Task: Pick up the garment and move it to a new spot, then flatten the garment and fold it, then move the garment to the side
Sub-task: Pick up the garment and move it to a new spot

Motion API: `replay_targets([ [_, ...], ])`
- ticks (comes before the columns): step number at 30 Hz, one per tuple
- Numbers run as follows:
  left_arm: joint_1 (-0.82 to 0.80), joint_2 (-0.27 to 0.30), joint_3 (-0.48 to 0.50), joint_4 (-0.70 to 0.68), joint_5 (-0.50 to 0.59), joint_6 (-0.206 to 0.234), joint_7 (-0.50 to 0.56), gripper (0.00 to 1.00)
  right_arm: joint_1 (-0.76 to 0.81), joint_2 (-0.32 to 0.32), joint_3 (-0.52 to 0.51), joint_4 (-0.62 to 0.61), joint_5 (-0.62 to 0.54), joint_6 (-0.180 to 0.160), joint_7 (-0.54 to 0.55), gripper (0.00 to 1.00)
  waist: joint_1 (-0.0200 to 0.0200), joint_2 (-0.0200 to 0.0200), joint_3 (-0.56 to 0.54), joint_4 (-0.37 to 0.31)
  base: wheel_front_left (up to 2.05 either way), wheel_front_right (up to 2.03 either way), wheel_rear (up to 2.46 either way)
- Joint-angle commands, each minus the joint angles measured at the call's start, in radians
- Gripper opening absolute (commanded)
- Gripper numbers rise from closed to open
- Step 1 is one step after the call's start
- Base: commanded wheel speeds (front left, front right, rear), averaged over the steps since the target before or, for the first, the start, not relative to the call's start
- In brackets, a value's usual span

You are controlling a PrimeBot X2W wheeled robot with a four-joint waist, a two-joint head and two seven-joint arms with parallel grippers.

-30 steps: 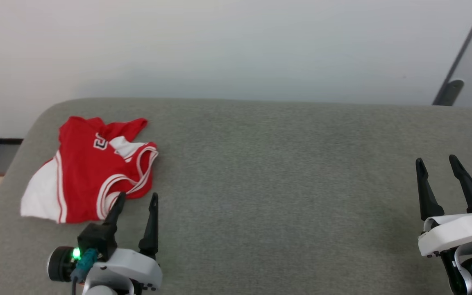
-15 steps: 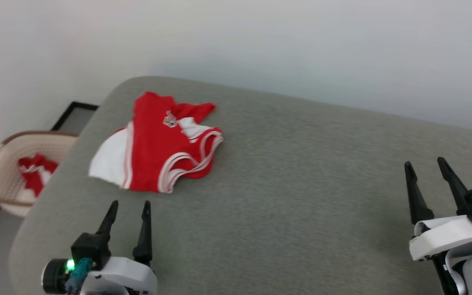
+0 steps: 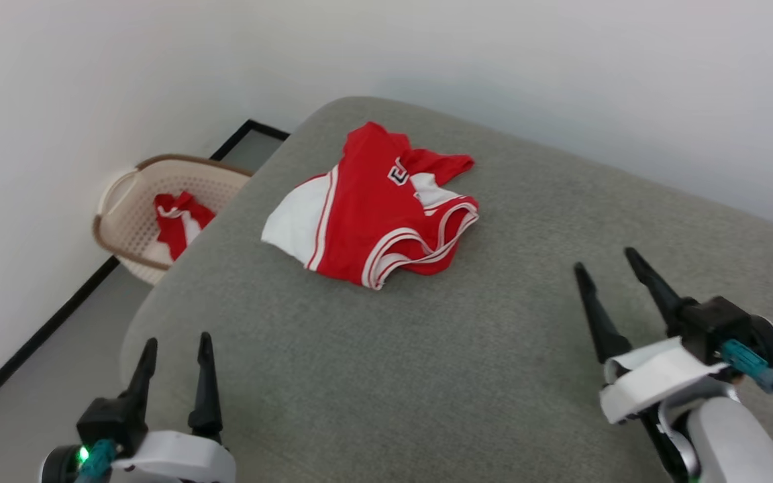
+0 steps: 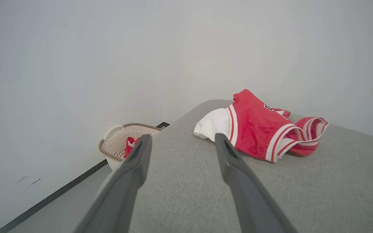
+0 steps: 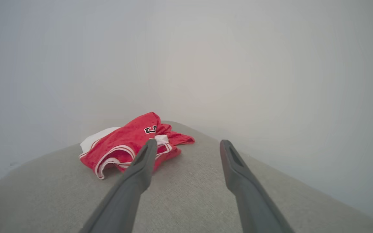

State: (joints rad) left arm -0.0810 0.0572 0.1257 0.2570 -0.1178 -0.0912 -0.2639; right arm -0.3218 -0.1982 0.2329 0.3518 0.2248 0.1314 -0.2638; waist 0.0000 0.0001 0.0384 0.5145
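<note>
The garment [image 3: 373, 215], a red jersey with white side panels and striped trim, lies crumpled near the far left corner of the grey padded table [image 3: 427, 376]. It also shows in the left wrist view as the garment [image 4: 257, 129] and in the right wrist view as the garment [image 5: 125, 145]. My left gripper [image 3: 175, 343] is open at the lower left, well short of the jersey, nothing between its fingers. My right gripper [image 3: 606, 260] is open at the lower right, off to the jersey's right and apart from it.
A beige laundry basket [image 3: 133, 201] with another red cloth [image 3: 178, 218] inside stands on the floor left of the table, against the white wall. The table's rounded left edge [image 3: 158, 302] drops to grey floor. The basket [image 4: 118, 142] appears beyond my left fingers.
The head camera has turned left, so the jersey sits more central and the basket has come into view. Both grippers stay open; the left now sits lower, away from the jersey.
</note>
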Motion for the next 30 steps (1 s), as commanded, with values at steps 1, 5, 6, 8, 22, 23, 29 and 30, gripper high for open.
replay_targets([
  [1,0.011,-0.005,0.007,-0.011,-0.009,0.006,-0.001,1.00,-0.018,0.002,0.019,0.007,0.008,-0.001,-0.001,1.00,0.0000,-0.0001,0.029,0.027,0.00,0.00,0.00],
  [5,0.033,-0.006,0.027,-0.041,-0.023,0.014,-0.001,1.00,-0.052,0.002,0.065,0.026,0.025,-0.001,-0.001,1.00,0.0000,-0.0001,0.038,0.032,0.00,0.00,0.00],
  [6,0.038,-0.006,0.028,-0.046,-0.027,0.013,-0.001,1.00,-0.057,0.001,0.071,0.029,0.029,-0.001,-0.001,1.00,0.0000,-0.0001,0.040,0.032,0.00,0.00,0.00],
  [8,0.042,-0.007,0.026,-0.050,-0.032,0.014,-0.001,1.00,-0.059,0.000,0.075,0.031,0.032,-0.001,-0.001,1.00,0.0000,-0.0001,0.041,0.032,0.00,0.00,0.00],
  [22,-0.181,0.022,-0.107,0.070,0.004,-0.034,-0.001,1.00,0.013,-0.028,-0.026,-0.020,0.012,-0.001,-0.001,1.00,0.0000,-0.0001,0.123,-0.120,0.00,0.00,0.00],
  [23,-0.218,0.033,-0.117,0.088,0.006,-0.035,-0.001,1.00,0.006,-0.034,-0.028,-0.026,0.012,-0.001,-0.001,1.00,0.0000,-0.0001,0.142,-0.151,0.00,0.00,0.00],
  [29,-0.470,0.113,-0.177,0.306,-0.061,-0.039,0.042,1.00,-0.039,-0.049,-0.044,-0.057,0.026,-0.001,-0.001,1.00,0.0000,-0.0001,0.269,-0.323,0.00,0.00,0.00],
  [30,-0.519,0.133,-0.193,0.340,-0.080,-0.040,0.063,1.00,-0.047,-0.051,-0.048,-0.061,0.029,-0.001,-0.001,1.00,0.0000,-0.0001,0.288,-0.346,0.00,0.00,0.00],
])
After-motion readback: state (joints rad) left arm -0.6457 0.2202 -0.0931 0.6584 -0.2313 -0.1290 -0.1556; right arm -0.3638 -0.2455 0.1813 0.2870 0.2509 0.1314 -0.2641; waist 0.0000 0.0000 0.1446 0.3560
